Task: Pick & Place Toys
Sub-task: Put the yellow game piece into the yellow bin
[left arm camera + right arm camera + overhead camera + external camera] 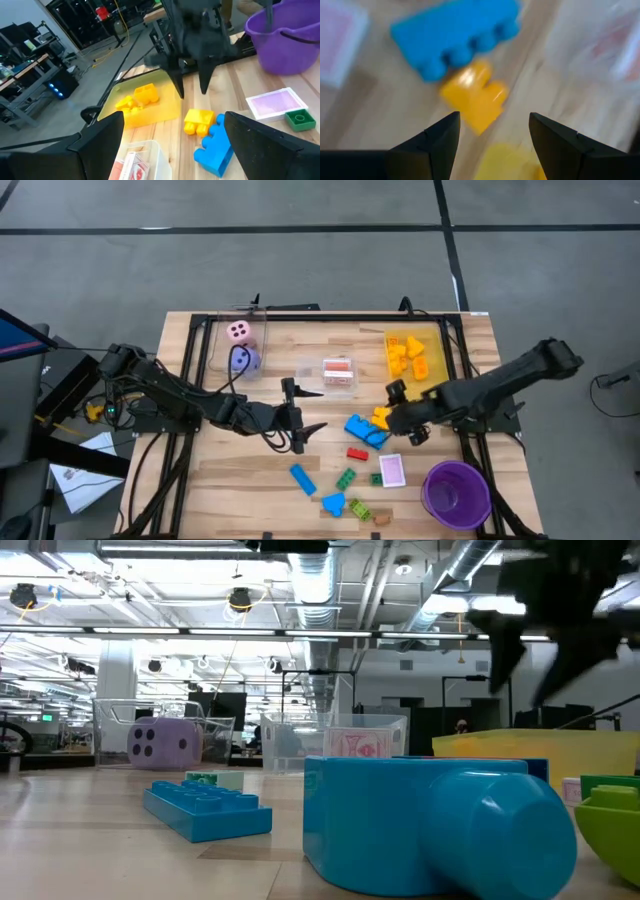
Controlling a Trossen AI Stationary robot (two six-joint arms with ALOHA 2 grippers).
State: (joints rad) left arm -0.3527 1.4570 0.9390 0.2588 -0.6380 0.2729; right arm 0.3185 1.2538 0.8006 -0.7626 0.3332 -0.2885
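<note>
The right gripper (pixel 403 412) hangs over the middle of the desk, toward its right edge, with its claw spread and nothing between the fingers. Just below it lies a yellow brick (pixel 475 98), touching a larger blue brick (pixel 454 31). To do this step well, the claw would likely need to drop straight down, straddle only the yellow brick, and close without catching the blue one.

The left gripper (pixel 300 416) hovers near the desk's centre, its claw wide and empty.

Outward from there, more toys lie loose toward the near edge: a red brick (pixel 357 453), green bricks (pixel 346 478), another blue brick (pixel 303 479) and a pink-backed card (pixel 392 470).

The yellow bin (pixel 438 340) at the far right corner holds several yellow and orange bricks. A small clear box (pixel 339 373) mid-desk holds cards. The clear bin (pixel 205 350) at the far left holds a pink die (pixel 239 331) and a purple die (pixel 245 359). The purple cup (pixel 456 493) near the near right corner looks empty.
</note>
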